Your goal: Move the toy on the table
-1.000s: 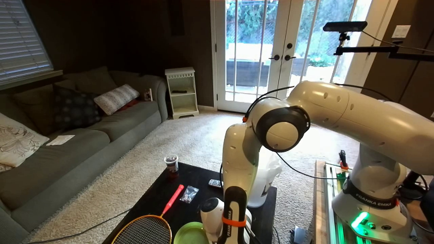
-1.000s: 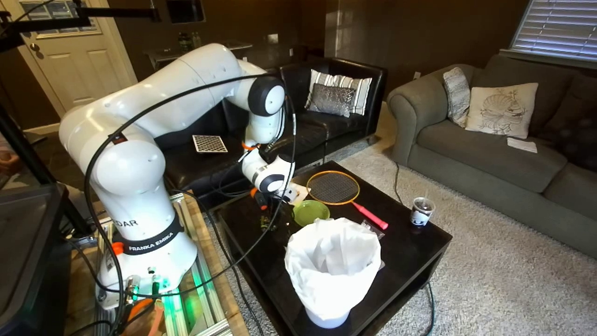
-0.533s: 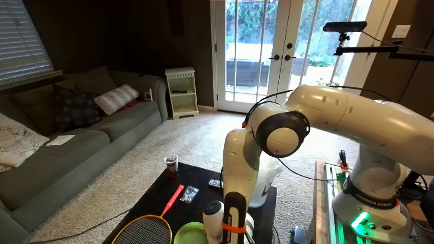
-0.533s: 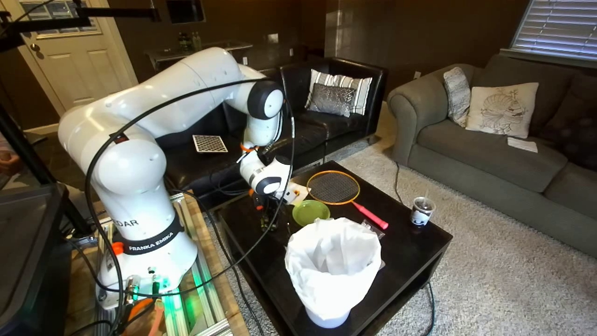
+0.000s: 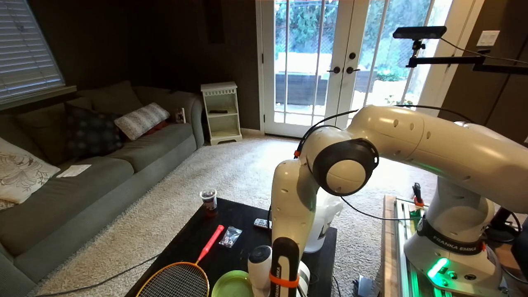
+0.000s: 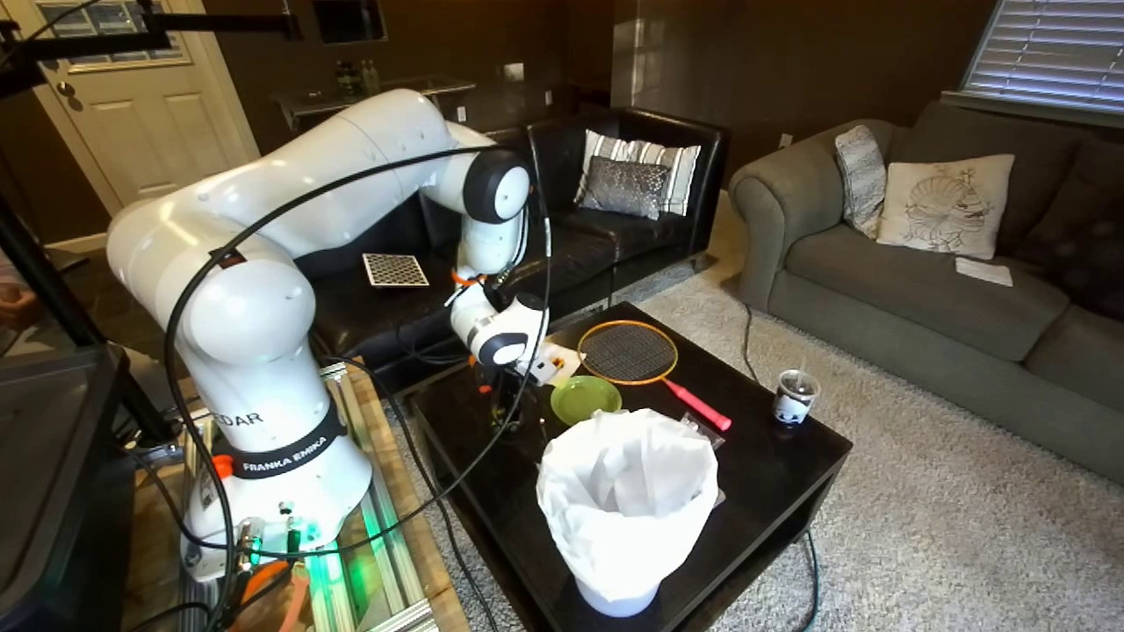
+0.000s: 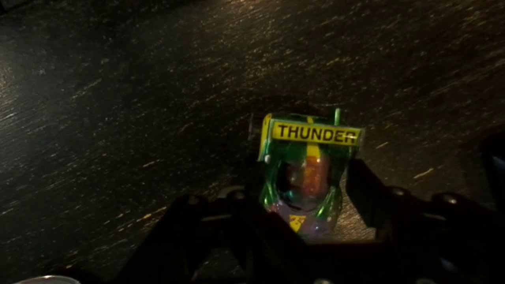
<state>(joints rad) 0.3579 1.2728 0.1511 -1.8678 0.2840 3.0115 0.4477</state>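
Jaws low, one on either side of the toy [image 7: 305, 173], a green car marked THUNDER in black on yellow! It's dark down there, so we can't tell whether they're pinching it or only flanking it. We see it against the black top of the table [image 6: 764, 478], on the left in an exterior view. Just to its right sits a green bowl [image 6: 586, 399]; beyond that lies the racket [image 6: 634, 358], pink handle slanting near and right. Over at the right corner we've got a cup [image 6: 795, 399], upright. Near side, a white bin [image 6: 617, 595] lined with a white bag [image 6: 628, 535]. We spot a remote [image 5: 261, 223] in an exterior view, partly behind the arm [image 5: 293, 198], and a small clear packet [image 5: 230, 236] beside the racket's handle. Farther out, a black sofa [image 6: 580, 250], with a grey sofa [image 6: 913, 290] to its right.
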